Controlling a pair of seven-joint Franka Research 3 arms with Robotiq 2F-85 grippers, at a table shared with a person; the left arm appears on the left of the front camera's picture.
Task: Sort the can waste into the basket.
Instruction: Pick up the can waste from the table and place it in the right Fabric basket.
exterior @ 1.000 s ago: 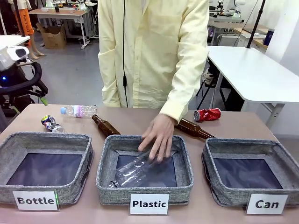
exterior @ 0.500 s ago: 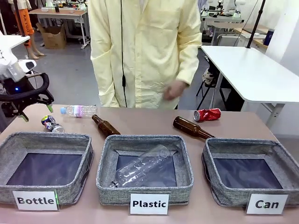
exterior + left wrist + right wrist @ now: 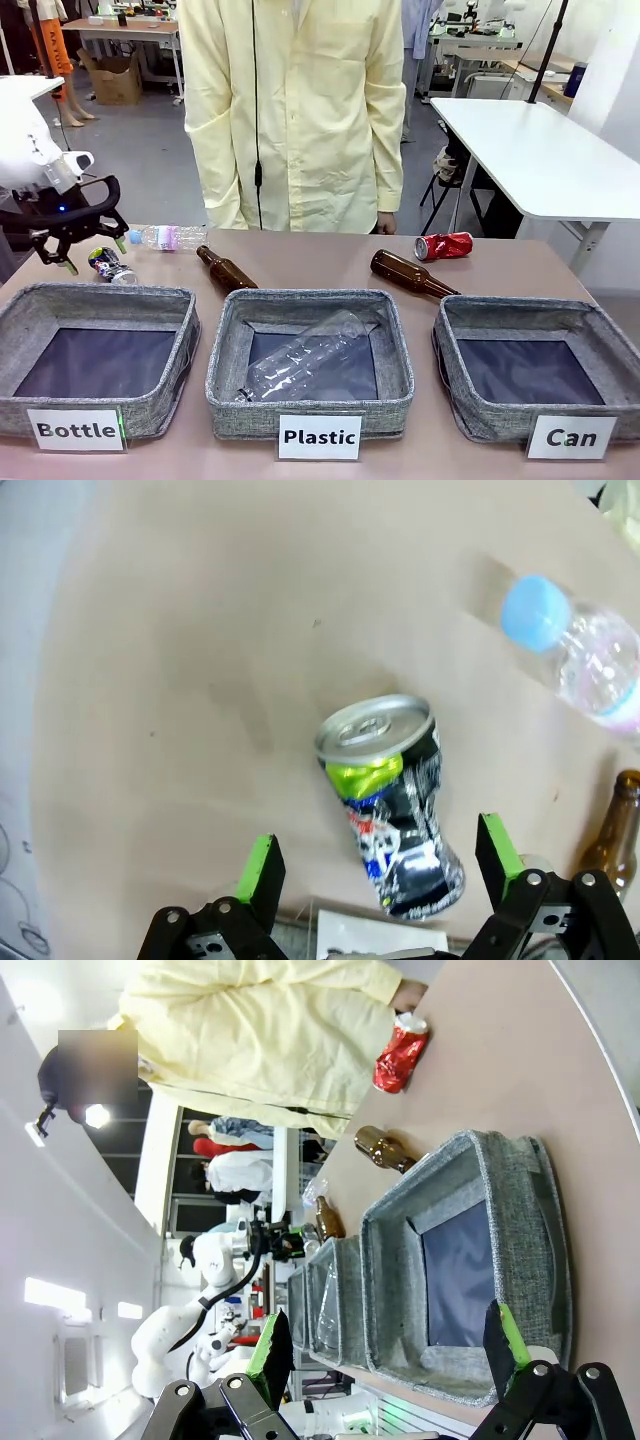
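A dark can [image 3: 110, 266] with green-yellow print and a silver top lies on its side at the far left of the table. My left gripper [image 3: 95, 255] hovers open just above it. In the left wrist view the dark can [image 3: 390, 810] lies between and beyond the green pads [image 3: 262, 865] of that gripper [image 3: 378, 835], untouched. A dented red can [image 3: 443, 245] lies at the far right, also the red can [image 3: 400, 1052] in the right wrist view. The grey basket [image 3: 535, 305] labelled "Can" stands front right, empty. My right gripper [image 3: 388, 1340] is open off to the side of this basket [image 3: 520, 1160].
Two brown bottles [image 3: 225, 270] [image 3: 410, 275] and a clear plastic bottle [image 3: 168, 237] lie behind the baskets. The "Plastic" basket [image 3: 225, 340] holds a crushed clear bottle [image 3: 305, 358]. The "Bottle" basket [image 3: 95, 295] sits front left. A person in a yellow coat [image 3: 300, 110] stands at the far edge.
The person has pulled the hand out of the "Plastic" basket, leaving the clear bottle there, and stood upright. My left arm has come in and down over the dark can.
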